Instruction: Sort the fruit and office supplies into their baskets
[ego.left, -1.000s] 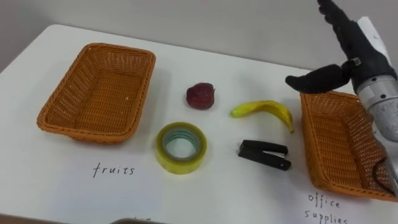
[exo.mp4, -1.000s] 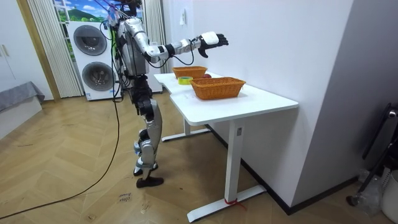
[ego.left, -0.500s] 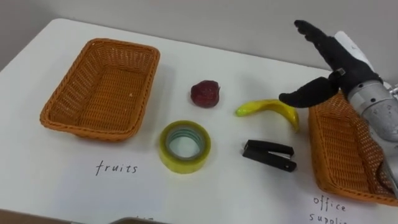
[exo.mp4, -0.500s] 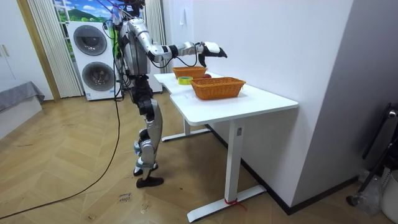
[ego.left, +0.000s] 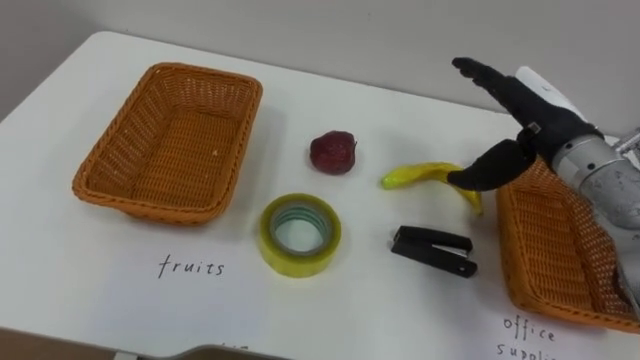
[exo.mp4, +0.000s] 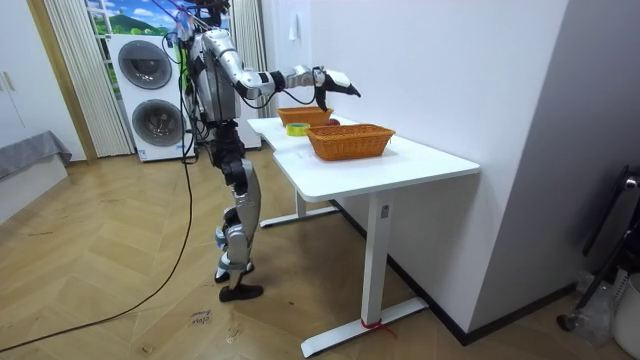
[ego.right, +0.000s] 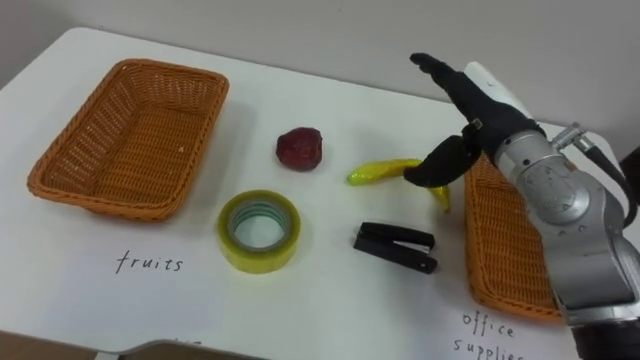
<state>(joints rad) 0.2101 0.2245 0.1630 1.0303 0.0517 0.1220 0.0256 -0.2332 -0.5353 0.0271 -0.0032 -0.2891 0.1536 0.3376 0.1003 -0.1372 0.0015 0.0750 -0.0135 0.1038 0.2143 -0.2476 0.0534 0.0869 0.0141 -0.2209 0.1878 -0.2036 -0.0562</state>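
A yellow banana (ego.left: 425, 176) lies right of the table's centre, its right end partly hidden by my right hand (ego.left: 515, 120). That hand hangs open just above it, fingers straight and the thumb pointing down at the fruit. A dark red fruit (ego.left: 332, 152) sits left of the banana. In front lie a yellow tape roll (ego.left: 299, 234) and a black stapler (ego.left: 433, 250). An empty wicker basket (ego.left: 120, 160) marked "fruits" stands at the left. A second wicker basket (ego.left: 545, 265) marked "office supplies" stands at the right, under my forearm.
The white table (ego.left: 120, 300) has handwritten labels in front of each basket. In the room view the robot stands at the table's long side with its right arm (exo.mp4: 290, 77) stretched over it. Washing machines (exo.mp4: 148, 95) stand behind.
My right hand has come down and to the left, from above the right basket's far rim to just over the banana's right end. The things on the table lie as before.
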